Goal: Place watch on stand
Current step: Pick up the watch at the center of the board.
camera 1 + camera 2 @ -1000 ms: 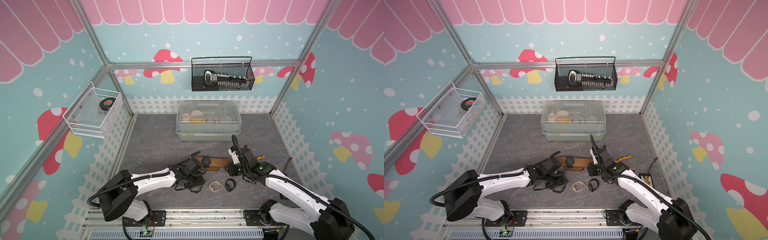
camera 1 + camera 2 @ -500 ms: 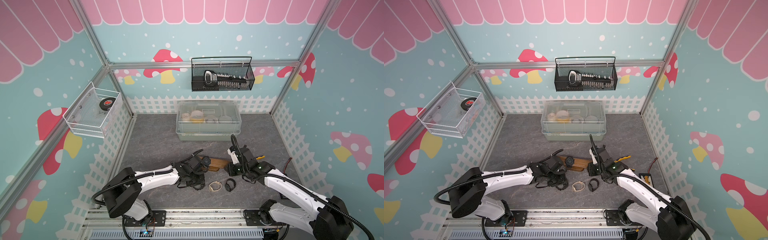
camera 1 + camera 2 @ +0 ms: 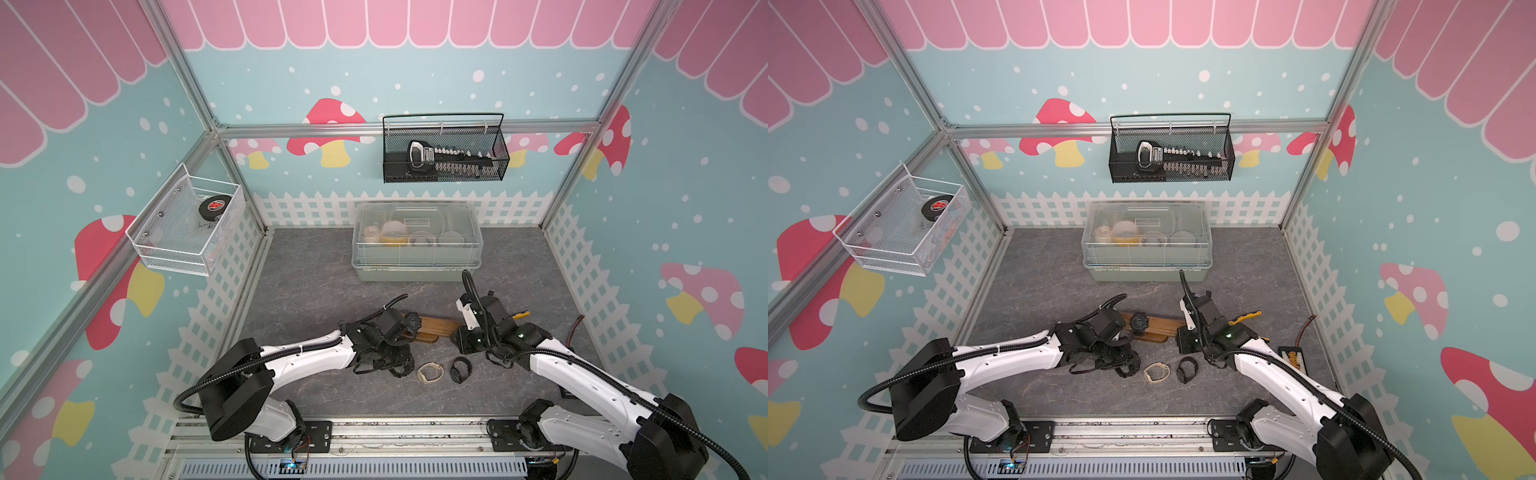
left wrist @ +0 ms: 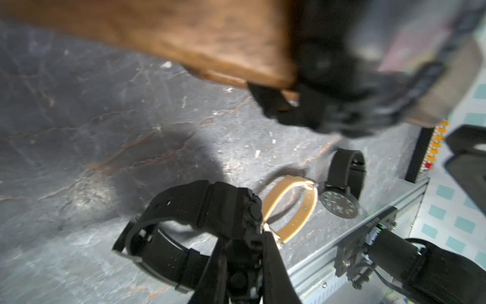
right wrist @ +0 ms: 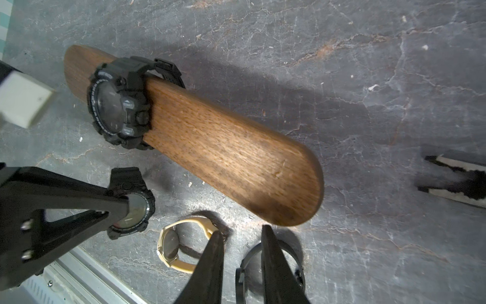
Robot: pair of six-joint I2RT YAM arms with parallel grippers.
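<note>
The grey worktop is seen with a clear lidded box at its back. In front of the box the stand is set crosswise, and a mounted watch is strapped round its bar near the end on the robot's left. The left tool is closed on the case of a bulky black watch, which is being lifted just off the worktop in front of the stand, apart from it. The right tool is held with a narrow gap, gripping nothing, above a beige watch and a slim black watch. Since a second ago the left arm has been shifted only slightly; the stand and the loose watches are unmoved.
</note>
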